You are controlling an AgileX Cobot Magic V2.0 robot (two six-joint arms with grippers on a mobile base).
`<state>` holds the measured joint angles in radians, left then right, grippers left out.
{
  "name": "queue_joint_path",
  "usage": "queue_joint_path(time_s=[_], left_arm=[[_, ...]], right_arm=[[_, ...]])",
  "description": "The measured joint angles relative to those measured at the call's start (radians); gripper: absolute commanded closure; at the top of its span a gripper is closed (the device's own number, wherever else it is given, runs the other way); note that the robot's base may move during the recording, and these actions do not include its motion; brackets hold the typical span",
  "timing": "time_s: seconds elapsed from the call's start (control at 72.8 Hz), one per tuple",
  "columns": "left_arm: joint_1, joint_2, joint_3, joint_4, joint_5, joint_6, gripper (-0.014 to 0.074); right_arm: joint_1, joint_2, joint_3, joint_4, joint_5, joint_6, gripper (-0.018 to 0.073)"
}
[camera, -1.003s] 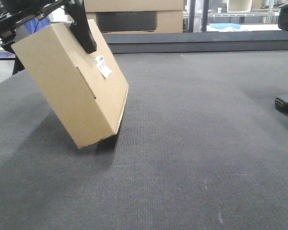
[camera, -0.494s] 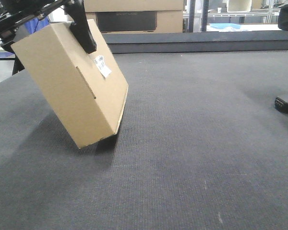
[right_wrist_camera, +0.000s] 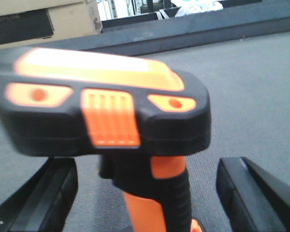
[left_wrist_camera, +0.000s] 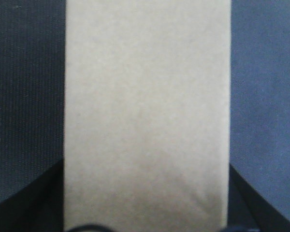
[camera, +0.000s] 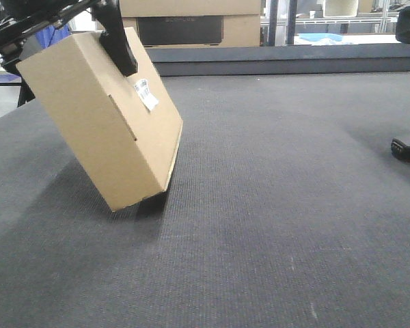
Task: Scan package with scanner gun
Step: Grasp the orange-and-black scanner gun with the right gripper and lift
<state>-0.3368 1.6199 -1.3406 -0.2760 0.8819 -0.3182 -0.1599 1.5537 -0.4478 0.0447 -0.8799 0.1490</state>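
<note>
The package, a flat tan box with a white barcode label, leans tilted with its lower corner on the grey mat. My left gripper is shut on its upper edge. In the left wrist view the package fills the span between the dark fingers. The scanner gun stands upright at the right, black head above an orange handle. My right gripper is open, with its fingers wide on both sides of the handle and not touching it. Only the scanner gun's base, handle edge and part of its head show in the front view.
Larger cartons with a dark panel stand at the back behind a raised dark ledge. Grey textured mat covers the table between the package and the scanner gun. Shelving shows at the back right.
</note>
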Motion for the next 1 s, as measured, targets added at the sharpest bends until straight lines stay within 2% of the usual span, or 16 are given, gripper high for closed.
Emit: queue_joint_path(time_s=[0.275,1.003], left_arm=[[0.000,0.000,0.000,0.000,0.000,0.000,0.0707],[0.000,0.000,0.000,0.000,-0.026,0.000,0.0707]], right_arm=[[0.000,0.084,-0.017,0.004,-0.066,0.001,0.0072],[0.000,0.138,-0.094,0.004,-0.081,0.035,0.0072]])
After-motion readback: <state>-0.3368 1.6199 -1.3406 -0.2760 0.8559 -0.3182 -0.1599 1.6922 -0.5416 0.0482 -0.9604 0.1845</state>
